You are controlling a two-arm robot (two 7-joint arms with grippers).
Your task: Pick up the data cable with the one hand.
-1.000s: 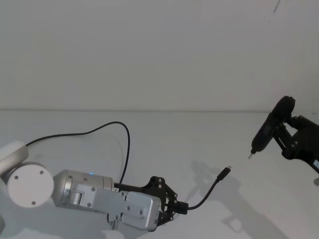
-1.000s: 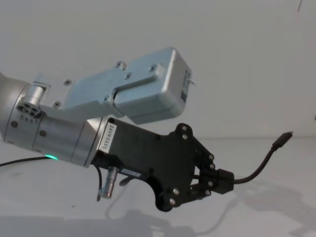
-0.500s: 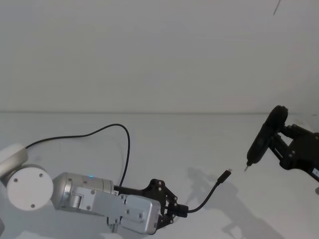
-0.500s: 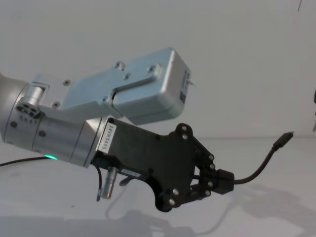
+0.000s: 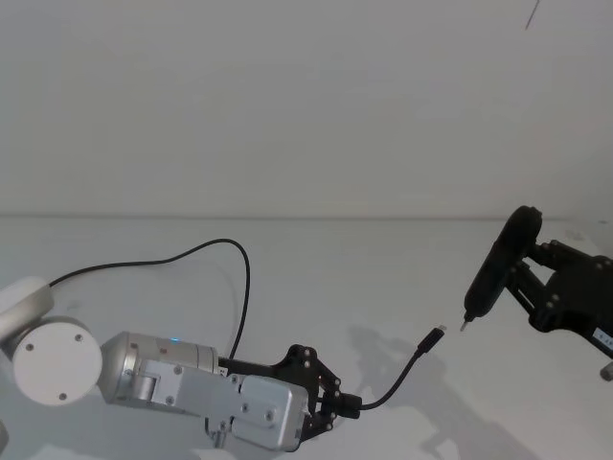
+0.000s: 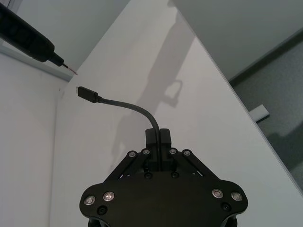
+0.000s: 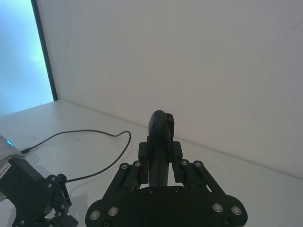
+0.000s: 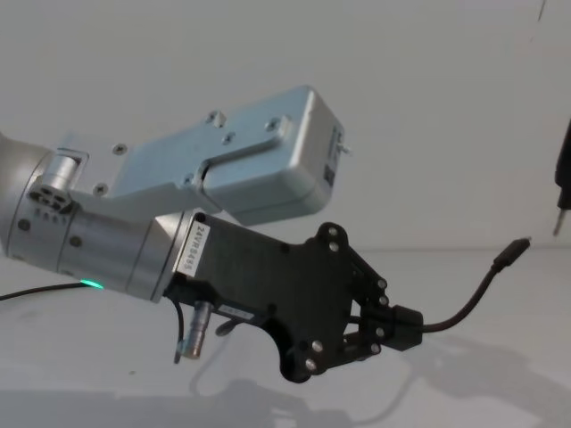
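The data cable (image 5: pixel 238 287) is thin and black and loops across the white table. My left gripper (image 5: pixel 337 402) is shut on it near its end. The free end curves up to a small plug (image 5: pixel 436 334) held in the air. From the chest I see that gripper (image 8: pixel 393 325) large, with the cable (image 8: pixel 468 303) rising to the plug (image 8: pixel 515 251). The left wrist view shows the fingers (image 6: pixel 164 137) clamped on the cable (image 6: pixel 132 108). My right gripper (image 5: pixel 522 268) is shut on a black pen-like tool (image 5: pixel 493 273); its tip hangs just right of the plug.
The white table (image 5: pixel 335 259) runs back to a plain white wall. The cable's long slack (image 7: pixel 94 133) lies at the left. The tool (image 8: pixel 563 178) shows at the chest view's right edge and near the plug (image 6: pixel 86 93) in the left wrist view.
My right gripper has carried the pen-like tool leftward and a little down, closer to the plug. My left gripper has held the cable nearly still.
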